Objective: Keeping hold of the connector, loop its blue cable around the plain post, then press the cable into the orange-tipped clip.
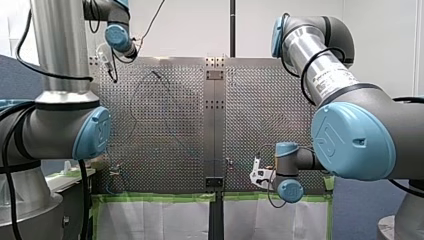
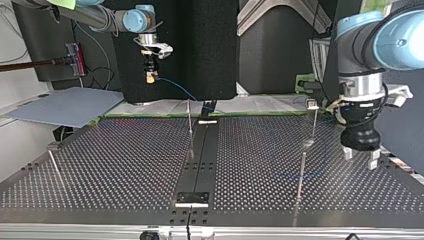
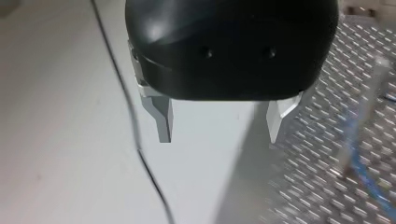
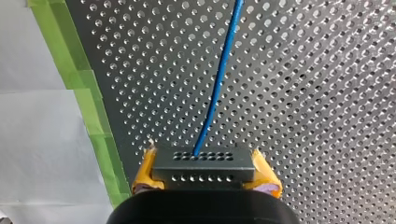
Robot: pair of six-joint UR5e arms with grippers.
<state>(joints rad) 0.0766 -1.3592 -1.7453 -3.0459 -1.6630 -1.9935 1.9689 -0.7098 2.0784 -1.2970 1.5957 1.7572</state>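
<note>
My right gripper (image 4: 205,184) is shut on a dark rectangular connector (image 4: 203,165), which sits between its yellow pads (image 4: 144,175). From the connector a blue cable (image 4: 219,84) runs ahead over the perforated plate. In the top view my right gripper (image 2: 150,76) hangs above the far edge at the left, and the cable (image 2: 180,91) slopes down toward a thin post (image 2: 190,125). My left gripper (image 3: 219,130) is open, with nothing between its metal fingers (image 3: 163,122). It hovers at the top view's right (image 2: 360,156), beside another thin post (image 2: 301,172).
A small clip on a stem (image 2: 312,106) stands at the far right in the top view, and a slanted post (image 2: 55,165) at the near left. Green tape (image 4: 88,107) and white paper edge the plate. A grey sheet (image 2: 65,106) lies at the far left.
</note>
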